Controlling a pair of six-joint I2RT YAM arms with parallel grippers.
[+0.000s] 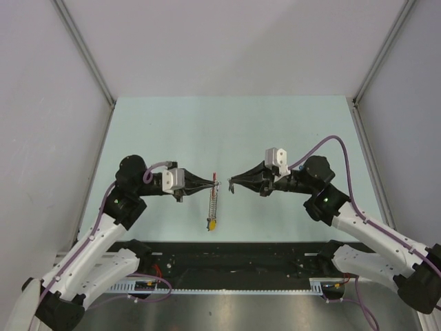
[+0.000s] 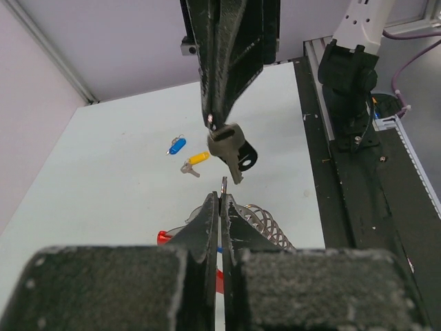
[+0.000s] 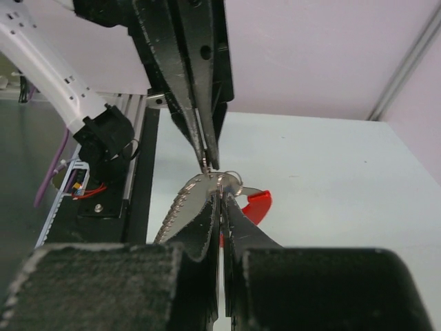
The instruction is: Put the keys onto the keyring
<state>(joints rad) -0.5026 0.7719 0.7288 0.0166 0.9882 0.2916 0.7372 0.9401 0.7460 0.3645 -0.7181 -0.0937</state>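
**Item 1: left gripper (image 2: 222, 201).** Fingers pressed together on a thin wire of the keyring (image 1: 214, 201). The ring's red section (image 3: 256, 205) and grey coil (image 2: 265, 224) hang below your fingertips.

**Item 2: right gripper (image 2: 213, 123).** Fingers closed on the small wire ring of the black-tagged key (image 2: 233, 146). The key dangles tilted beneath the tips, with its blade on the free end and the hole in its black tag. Key and ring wire look close but apart, tip facing tip.

**Item 3: blue-tagged key (image 2: 177, 146).** It lies on the table (image 2: 103, 186), below and beyond both sets of fingers, just beside the yellow-tagged key (image 2: 198, 158). It is not yet threaded.

**Hazards, as judged from here:**
- **Shallow pinch.** Your right fingers hold only the key's small ring. A nudge against the wire could swivel it or knock it loose.
- **Small target.** The hole is narrow and tilted. If it arrives off-line, the tag's face will push the wire instead of taking it.
- **Ring opening.** You cannot tell where the ring opens, or whether it is open at all. Pressing on a closed section would drag the wire through your left fingers.
- **Hanging weight.** The coil below your left fingertips may swing and pull the wire off aim.
- **Tip clash.** The two sets of fingertips are very close, so a small overshoot brings them into contact.
- **Wrong pick later.** The yellow-tagged key lies right beside the blue one.
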